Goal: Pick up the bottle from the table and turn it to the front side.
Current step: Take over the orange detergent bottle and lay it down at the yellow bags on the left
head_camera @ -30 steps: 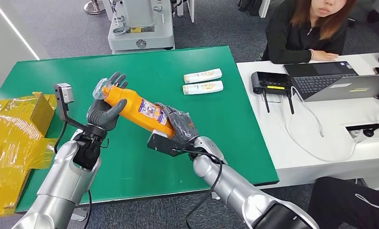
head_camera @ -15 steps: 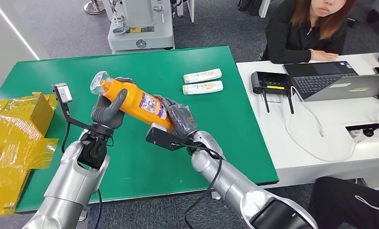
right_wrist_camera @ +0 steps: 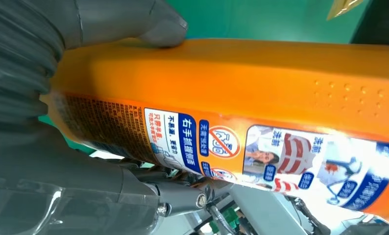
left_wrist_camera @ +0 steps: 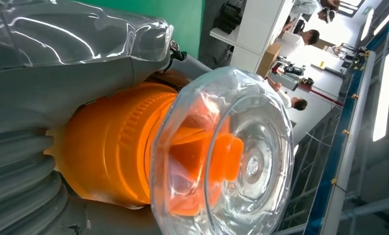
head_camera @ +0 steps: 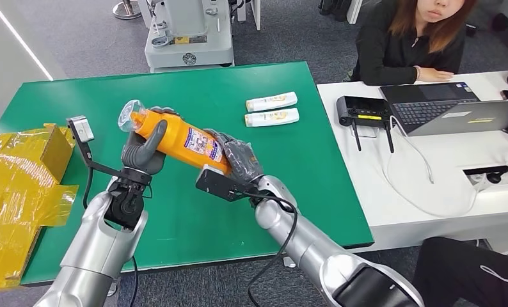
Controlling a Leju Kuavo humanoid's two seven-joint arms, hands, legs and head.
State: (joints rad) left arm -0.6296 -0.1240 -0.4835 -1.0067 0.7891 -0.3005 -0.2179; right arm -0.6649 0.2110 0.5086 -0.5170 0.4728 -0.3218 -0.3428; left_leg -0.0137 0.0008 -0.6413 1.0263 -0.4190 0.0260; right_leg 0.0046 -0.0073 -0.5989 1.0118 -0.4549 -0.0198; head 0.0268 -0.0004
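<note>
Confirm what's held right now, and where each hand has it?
The orange bottle, held off the table by both hands: left hand around the neck end below the clear cap, right hand at the base end.

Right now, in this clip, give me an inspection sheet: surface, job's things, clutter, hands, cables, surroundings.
Surface: green table, bare in front.
Job's things: orange bottle held off the table, tilted, clear cap toward the robot's left, label up.
Clutter: two small white bottles side by side; yellow wrapped packages at the left edge.
Hands: left hand grips the cap end; right hand grips the base end.
Cables: black cable along the right arm; white cable on the white desk.
Surroundings: person seated at a laptop; router.
</note>
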